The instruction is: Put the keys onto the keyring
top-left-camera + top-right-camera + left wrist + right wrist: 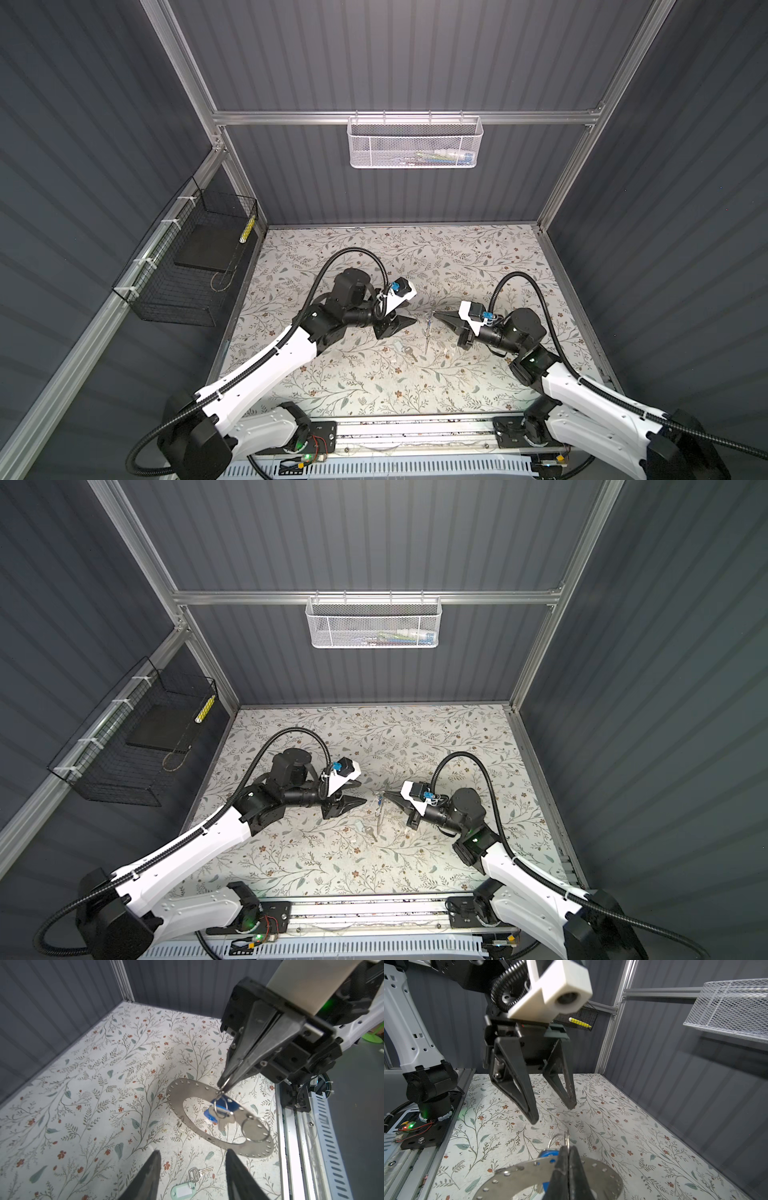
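About halfway, I judge: the blue-headed key (209, 1115) already hangs from the keyring (187, 1093) on a thin wire loop. The second key (196, 1173) lies loose on the tabletop (83, 1088), at about 7 o'clock of the keyring in both top views, and is not yet threaded on. The right gripper (221, 1083) is clenched on a small wire split ring (566, 1138) that passes through a rim hole. The keyring hangs from that ring, steeply tilted, and looks nearly edge-on from above. The left gripper (553, 1113) is released and empty, jaws apart, at 9 o'clock of the keyring and not touching it. The keyring is a flat, thin, matte grey metal band shaped like a washer, with small round holes punched all round its rim. The blue-headed key has a glossy plastic head on a silver blade. The second key is plain bright metal with a toothed blade, joined to a pale green tag (182, 1190) with a white label. The tabletop carries a leafy floral print.
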Motion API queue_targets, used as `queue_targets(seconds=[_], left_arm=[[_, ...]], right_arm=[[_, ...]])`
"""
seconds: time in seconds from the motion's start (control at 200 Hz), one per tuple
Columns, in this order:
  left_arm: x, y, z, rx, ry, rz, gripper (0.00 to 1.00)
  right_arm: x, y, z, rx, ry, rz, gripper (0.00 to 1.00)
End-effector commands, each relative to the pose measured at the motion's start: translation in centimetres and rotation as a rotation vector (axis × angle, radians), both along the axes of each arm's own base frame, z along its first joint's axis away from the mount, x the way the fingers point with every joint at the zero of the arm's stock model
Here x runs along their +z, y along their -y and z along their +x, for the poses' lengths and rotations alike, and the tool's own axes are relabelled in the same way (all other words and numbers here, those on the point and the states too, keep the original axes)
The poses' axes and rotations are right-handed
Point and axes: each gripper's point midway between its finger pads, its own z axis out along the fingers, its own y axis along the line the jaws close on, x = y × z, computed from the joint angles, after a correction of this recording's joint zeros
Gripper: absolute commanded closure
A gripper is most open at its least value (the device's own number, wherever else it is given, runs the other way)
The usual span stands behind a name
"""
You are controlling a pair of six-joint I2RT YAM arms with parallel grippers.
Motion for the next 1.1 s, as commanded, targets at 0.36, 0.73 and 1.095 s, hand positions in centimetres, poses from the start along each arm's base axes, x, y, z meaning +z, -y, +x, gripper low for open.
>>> queue_targets(seconds=[0.36, 0.73, 1.095], left_arm=[[2.3, 2.7, -0.6, -0.151, 0.032, -0.074, 0.62], [2.4, 3.2, -1.6, -0.213, 0.035, -0.074, 0.67], [2.3, 3.7, -1.7, -0.24, 0.055, -0.067, 0.78]], right_arm=[[2.7, -0.6, -1.1, 0.09, 0.031, 0.054, 1.0], [2.8, -0.9, -1.1, 0.106, 0.026, 0.047, 1.0], [2.7, -1.0, -1.3, 0.122, 0.018, 0.044, 1.0]])
